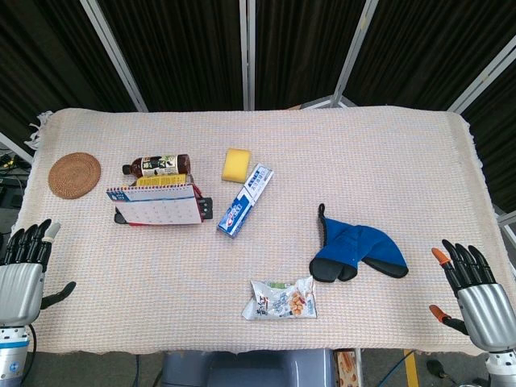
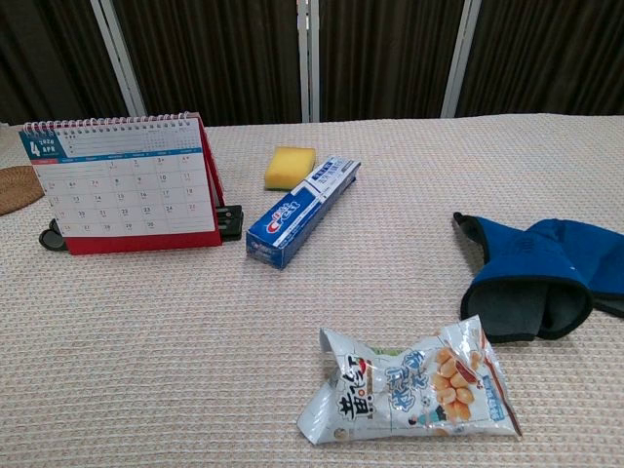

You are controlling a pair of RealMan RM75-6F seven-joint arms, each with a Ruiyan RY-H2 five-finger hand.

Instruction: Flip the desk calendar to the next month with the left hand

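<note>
- The bottle (image 1: 157,165) lies on its side behind the desk calendar (image 1: 155,203), partly masked by it in the head view and fully hidden in the chest view
- A black object (image 2: 229,221) pokes out from behind the calendar's right foot; what it is cannot be made out
- The round woven coaster (image 1: 74,175) is cut off at the chest view's left edge
- The calendar stands upright at the left of the surface (image 1: 266,266), spiral-bound, red base, its April grid facing the robot
- Beside it: a yellow sponge block (image 1: 236,164), a long blue toothpaste box (image 1: 244,201), a crinkled snack bag (image 1: 282,299), a soft blue oven mitt (image 1: 359,254), all on knobbly cream cloth
- Left hand (image 1: 22,270) sits at the near-left edge, fingers spread, holding nothing, well apart from the calendar
- Right hand (image 1: 472,290) mirrors it at the near-right edge, fingers splayed, empty
</note>
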